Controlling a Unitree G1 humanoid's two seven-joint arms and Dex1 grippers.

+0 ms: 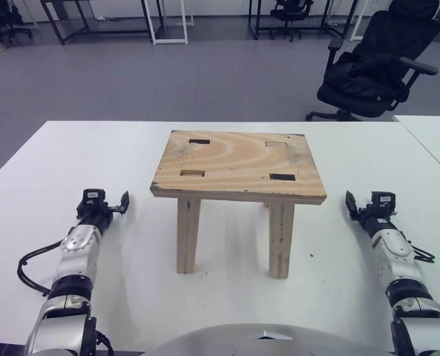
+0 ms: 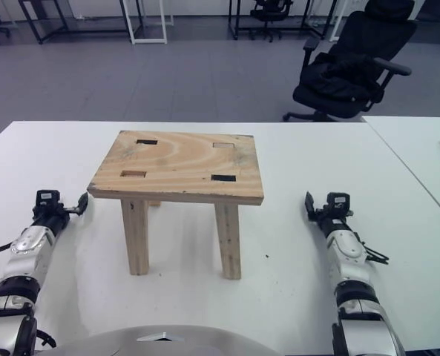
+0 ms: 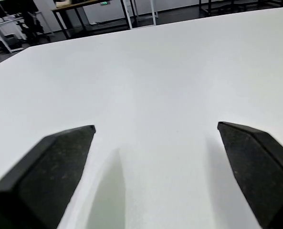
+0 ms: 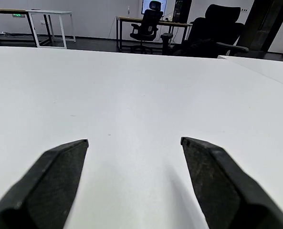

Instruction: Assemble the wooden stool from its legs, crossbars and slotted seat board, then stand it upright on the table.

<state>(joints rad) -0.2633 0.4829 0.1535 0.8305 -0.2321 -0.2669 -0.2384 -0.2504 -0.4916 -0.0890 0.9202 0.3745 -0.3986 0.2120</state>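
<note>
The wooden stool (image 1: 238, 167) stands upright in the middle of the white table (image 1: 93, 156), its slotted seat board on top and its legs (image 1: 188, 234) under it. My left gripper (image 1: 110, 202) rests on the table to the stool's left, open and holding nothing; its dark fingers (image 3: 50, 162) frame bare tabletop in the left wrist view. My right gripper (image 1: 364, 202) lies on the table to the stool's right, also open with nothing between its fingers (image 4: 217, 176).
A black office chair (image 1: 375, 63) stands on the floor beyond the table's far right corner. A second white table (image 1: 435, 141) adjoins on the right. Metal frames and more chairs stand at the back of the room.
</note>
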